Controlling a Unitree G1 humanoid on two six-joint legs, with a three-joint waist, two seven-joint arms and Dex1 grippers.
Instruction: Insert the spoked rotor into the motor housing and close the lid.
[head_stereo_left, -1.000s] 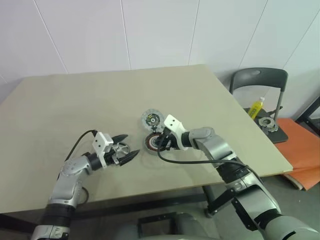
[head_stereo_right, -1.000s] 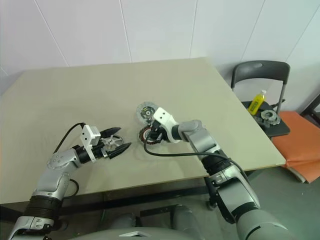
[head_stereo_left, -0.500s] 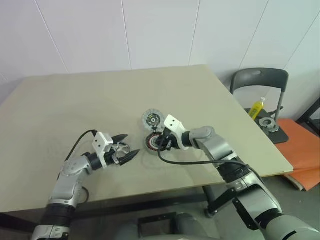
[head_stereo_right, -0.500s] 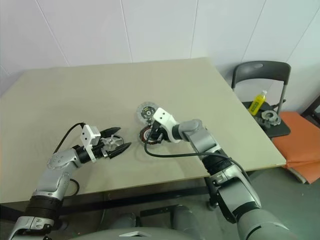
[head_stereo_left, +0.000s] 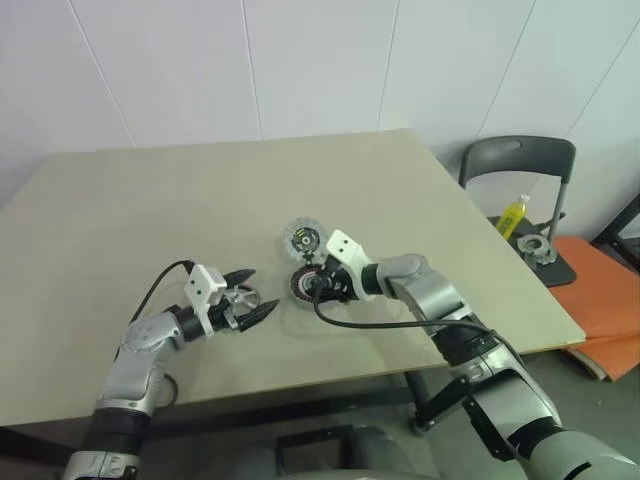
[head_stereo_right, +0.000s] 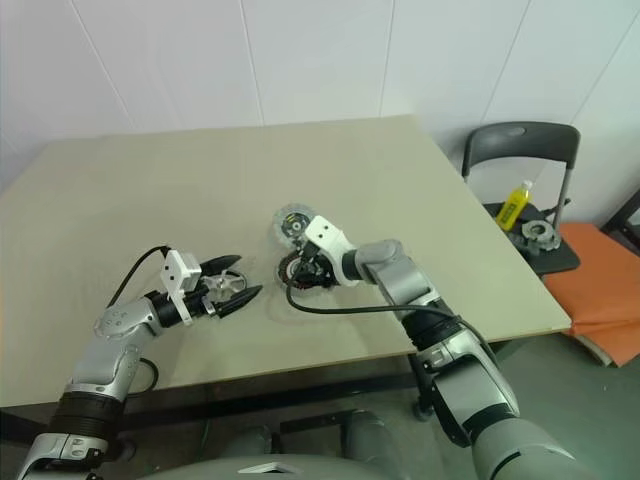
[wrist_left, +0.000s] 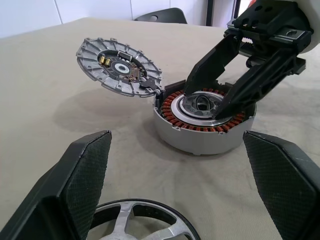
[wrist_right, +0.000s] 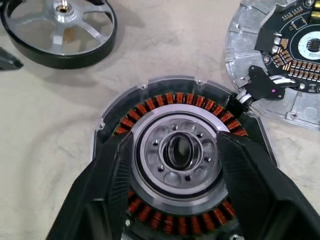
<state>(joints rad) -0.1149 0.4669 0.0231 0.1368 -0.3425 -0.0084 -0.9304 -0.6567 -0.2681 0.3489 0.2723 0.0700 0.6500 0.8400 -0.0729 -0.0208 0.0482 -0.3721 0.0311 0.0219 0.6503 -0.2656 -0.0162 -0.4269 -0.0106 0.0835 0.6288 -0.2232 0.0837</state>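
Note:
The motor housing (wrist_right: 180, 150), a silver cup with copper windings, sits mid-table. My right gripper (wrist_right: 175, 145) is down over it, open, one finger on each side of the silver centre ring. The lid (wrist_left: 117, 65) lies flipped open beside the housing, circuit side up, joined to it by a short cable. The spoked rotor (head_stereo_left: 243, 299) rests flat on the table, to the left of the housing. My left gripper (head_stereo_left: 255, 292) is open, level with the table, its fingers (wrist_left: 80, 185) spread on either side of the rotor without touching it.
The beige table (head_stereo_left: 200, 190) ends well to the right of the housing. Beyond that edge stands a dark chair (head_stereo_left: 520, 160) holding a yellow bottle (head_stereo_left: 512, 215) and a grey metal ring part (head_stereo_left: 535, 247). An orange cushion (head_stereo_left: 600, 290) lies beside the chair.
My right gripper's fingers have spread wider over the housing's centre. The left arm, rotor and lid have stayed where they were.

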